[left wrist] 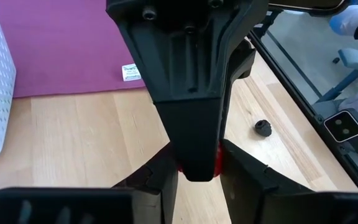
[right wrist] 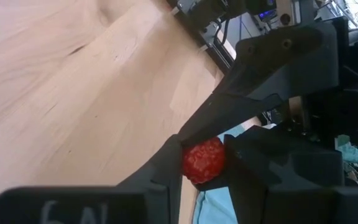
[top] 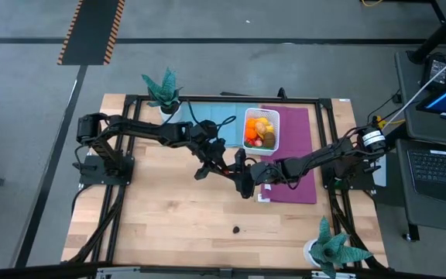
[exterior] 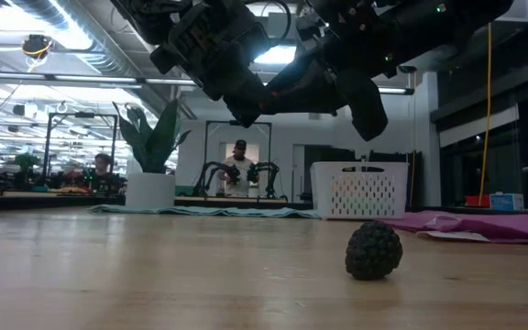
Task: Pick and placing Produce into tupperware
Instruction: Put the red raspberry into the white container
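Observation:
A red, bumpy piece of produce [right wrist: 202, 160] hangs in the air over the middle of the table, where my left gripper [top: 224, 165] and my right gripper [top: 246, 177] meet tip to tip, both shut on it. The white tupperware [top: 277, 133] stands at the far side on the purple mat and holds orange, yellow, red and green pieces. A dark, knobbly piece [exterior: 373, 249] rests on the bare wood near the table's front edge. My left gripper has the red piece [left wrist: 217, 163] between its two fingers, clear of the table. The right gripper's finger stands in front and hides most of the contact. My right gripper pinches the red piece's two sides [right wrist: 188, 163] between its fingers [right wrist: 166, 171], near their free ends. It comes at it from the table's right, slanting slightly down. The piece is lifted clear of the wood, with a left finger [right wrist: 241, 106] against its top.
A purple mat [top: 294, 159] and a teal mat [top: 207, 116] lie at the far side. Teal potted plants stand at the far left [top: 163, 89] and the near right [top: 333, 248]. Bare wood spreads across the near half. A person shows far behind the table [exterior: 239, 165].

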{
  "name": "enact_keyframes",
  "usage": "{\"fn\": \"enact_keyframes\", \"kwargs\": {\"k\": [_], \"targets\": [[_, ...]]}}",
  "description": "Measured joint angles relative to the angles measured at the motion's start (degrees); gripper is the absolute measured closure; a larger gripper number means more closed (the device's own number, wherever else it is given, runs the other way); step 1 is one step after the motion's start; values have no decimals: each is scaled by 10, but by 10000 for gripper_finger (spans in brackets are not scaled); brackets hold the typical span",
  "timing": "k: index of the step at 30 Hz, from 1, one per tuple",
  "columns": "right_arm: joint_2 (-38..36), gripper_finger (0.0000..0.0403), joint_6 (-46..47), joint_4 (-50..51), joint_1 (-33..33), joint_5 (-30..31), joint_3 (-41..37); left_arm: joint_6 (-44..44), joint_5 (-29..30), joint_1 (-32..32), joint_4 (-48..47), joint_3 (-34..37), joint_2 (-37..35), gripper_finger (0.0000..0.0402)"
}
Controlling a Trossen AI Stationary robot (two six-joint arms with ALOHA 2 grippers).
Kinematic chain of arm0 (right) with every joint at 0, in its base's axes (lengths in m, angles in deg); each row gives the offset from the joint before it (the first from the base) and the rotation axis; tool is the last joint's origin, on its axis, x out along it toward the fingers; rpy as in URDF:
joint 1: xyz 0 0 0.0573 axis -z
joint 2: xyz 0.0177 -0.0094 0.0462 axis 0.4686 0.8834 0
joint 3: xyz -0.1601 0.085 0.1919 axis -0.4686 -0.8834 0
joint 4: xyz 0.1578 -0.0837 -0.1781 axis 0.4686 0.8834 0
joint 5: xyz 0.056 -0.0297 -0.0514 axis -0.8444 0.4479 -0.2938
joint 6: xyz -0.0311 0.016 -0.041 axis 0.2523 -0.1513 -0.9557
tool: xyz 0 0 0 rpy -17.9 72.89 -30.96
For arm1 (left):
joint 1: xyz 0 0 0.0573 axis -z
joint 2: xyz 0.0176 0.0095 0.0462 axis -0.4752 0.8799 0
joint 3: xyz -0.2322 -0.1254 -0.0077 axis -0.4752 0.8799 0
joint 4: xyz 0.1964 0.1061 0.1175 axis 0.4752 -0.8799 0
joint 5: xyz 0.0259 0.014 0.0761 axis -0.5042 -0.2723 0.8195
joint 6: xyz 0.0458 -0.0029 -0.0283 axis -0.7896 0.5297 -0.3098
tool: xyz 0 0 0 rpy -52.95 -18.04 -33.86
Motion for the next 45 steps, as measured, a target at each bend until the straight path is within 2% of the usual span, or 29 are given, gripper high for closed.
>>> {"fn": "enact_keyframes", "kwargs": {"k": [6, 18, 25, 29, 33, 40, 45], "targets": [[0, 299, 7, -1, 0, 0, -1, 4, 5, 0, 1, 0, 0, 304], [2, 305, 26, 9, 0, -4, -3, 31, 25, 0, 5, 0, -2, 250], [2, 309, 43, 8, 0, 3, -2, 28, 25, 0, 4, 0, -2, 188], [2, 309, 61, 15, 0, 32, -2, -8, 26, 0, 2, 0, -2, 144], [2, 309, 101, 24, 0, 34, -1, -28, 37, 0, 7, 0, -2, 115], [2, 309, 151, 25, 0, 34, -1, -37, 53, -22, 17, -1, -30, 111], [-1, 309, 238, 27, 5, 34, -1, -52, 48, -29, 61, 25, -70, 114]]}}
